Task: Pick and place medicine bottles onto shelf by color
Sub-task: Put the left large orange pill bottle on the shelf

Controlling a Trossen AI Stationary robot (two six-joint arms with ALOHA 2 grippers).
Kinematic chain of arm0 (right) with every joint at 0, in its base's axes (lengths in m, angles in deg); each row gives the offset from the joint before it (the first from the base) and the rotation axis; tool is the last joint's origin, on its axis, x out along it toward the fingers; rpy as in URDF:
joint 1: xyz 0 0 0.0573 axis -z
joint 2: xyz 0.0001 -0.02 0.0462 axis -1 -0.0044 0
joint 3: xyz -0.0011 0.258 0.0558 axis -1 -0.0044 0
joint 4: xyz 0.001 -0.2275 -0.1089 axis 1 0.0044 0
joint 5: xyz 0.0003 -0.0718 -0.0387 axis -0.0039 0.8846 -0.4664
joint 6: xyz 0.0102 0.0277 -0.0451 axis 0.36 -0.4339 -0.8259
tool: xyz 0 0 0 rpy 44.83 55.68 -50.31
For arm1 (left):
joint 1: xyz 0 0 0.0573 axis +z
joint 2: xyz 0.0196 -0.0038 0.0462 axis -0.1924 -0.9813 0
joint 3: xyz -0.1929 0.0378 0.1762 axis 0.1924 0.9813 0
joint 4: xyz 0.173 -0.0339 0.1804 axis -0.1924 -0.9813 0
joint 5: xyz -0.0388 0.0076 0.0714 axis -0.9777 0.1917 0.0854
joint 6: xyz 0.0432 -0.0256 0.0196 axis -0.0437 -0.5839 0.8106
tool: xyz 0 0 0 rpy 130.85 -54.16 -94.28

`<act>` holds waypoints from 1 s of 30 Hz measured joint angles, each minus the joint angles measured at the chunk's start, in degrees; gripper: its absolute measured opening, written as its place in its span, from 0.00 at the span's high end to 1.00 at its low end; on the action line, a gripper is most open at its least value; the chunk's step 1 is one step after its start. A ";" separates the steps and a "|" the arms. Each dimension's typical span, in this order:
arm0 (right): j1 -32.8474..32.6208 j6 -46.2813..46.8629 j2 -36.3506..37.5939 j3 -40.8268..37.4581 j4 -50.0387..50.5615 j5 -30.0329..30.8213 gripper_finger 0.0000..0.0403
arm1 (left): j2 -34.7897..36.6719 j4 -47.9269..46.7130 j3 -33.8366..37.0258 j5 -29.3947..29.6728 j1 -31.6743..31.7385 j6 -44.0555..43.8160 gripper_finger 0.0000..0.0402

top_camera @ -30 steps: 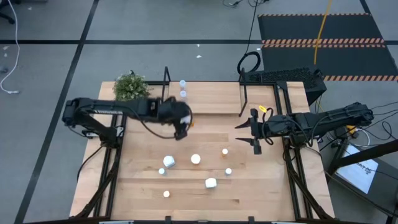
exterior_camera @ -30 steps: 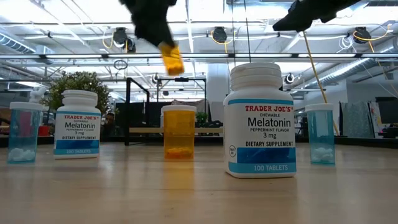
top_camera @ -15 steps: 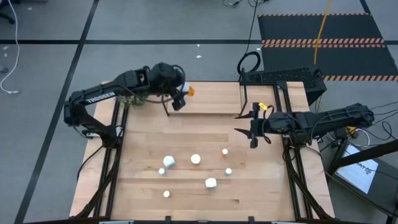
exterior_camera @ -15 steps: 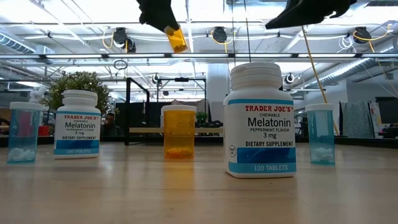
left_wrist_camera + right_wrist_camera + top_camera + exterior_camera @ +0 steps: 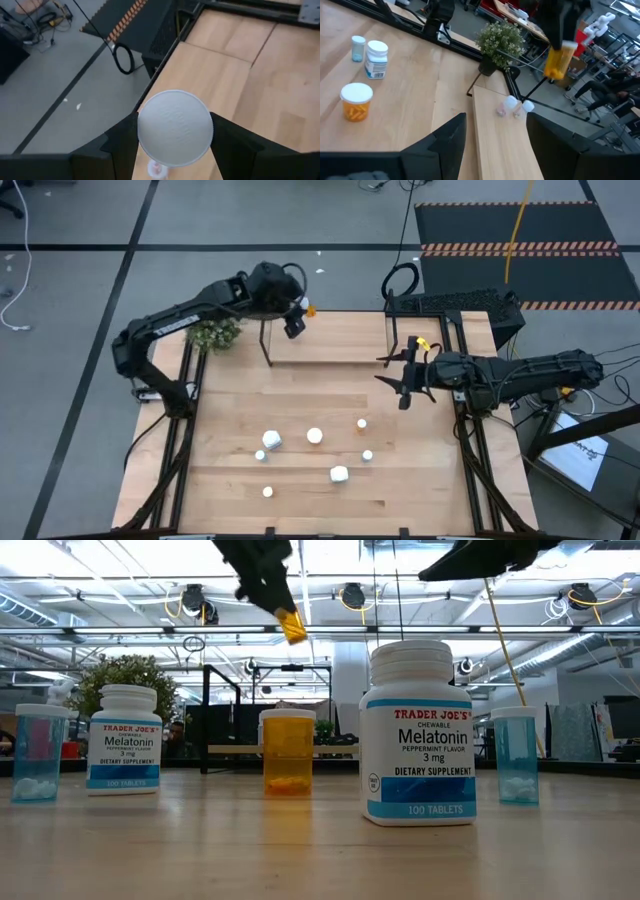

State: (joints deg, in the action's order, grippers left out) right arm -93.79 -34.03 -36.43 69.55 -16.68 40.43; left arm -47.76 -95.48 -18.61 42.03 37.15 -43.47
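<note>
Holding an orange bottle (image 5: 306, 307) above the shelf (image 5: 330, 338), the left tool (image 5: 297, 315) risks toppling two clear bottles (image 5: 515, 106) there; the right tool (image 5: 404, 383) hangs open, empty.

Dark jointed arms (image 5: 180, 320) (white lettering)

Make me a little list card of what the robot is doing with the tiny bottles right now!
left gripper: shut on orange bottle, held above the shelf's left end
right gripper: open, empty, waits near the shelf's right end
already on shelf: two pale bottles
on table: seven bottles
plant: beside the shelf's left end
</note>
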 joint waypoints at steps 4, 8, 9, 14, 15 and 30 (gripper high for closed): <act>0.01 0.11 -0.02 0.00 0.06 0.00 0.50 | -5.11 0.87 -1.22 -0.99 1.94 1.61 0.46; 0.01 0.11 -0.02 0.00 0.04 -0.02 0.50 | -11.56 -2.28 -9.13 -1.05 3.51 2.85 0.46; 0.01 0.03 -0.02 0.00 0.04 -0.02 0.50 | -13.11 -3.23 -11.59 -1.06 3.91 3.68 0.46; 0.01 -0.24 -0.02 0.00 0.13 -0.02 0.50 | -20.99 -11.16 -23.14 -1.07 5.47 4.64 0.46; 0.01 -0.24 -0.02 0.00 0.13 -0.02 0.50 | -22.16 -12.37 -24.65 -1.11 5.65 4.77 0.46; -0.01 0.17 -0.04 0.00 1.86 -0.04 0.50 | -29.66 -13.51 -26.15 -6.58 9.20 7.50 0.46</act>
State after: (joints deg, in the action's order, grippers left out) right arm -93.80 -33.85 -36.48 69.55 -14.82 40.38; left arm -77.42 -109.00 -44.76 35.46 46.35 -35.97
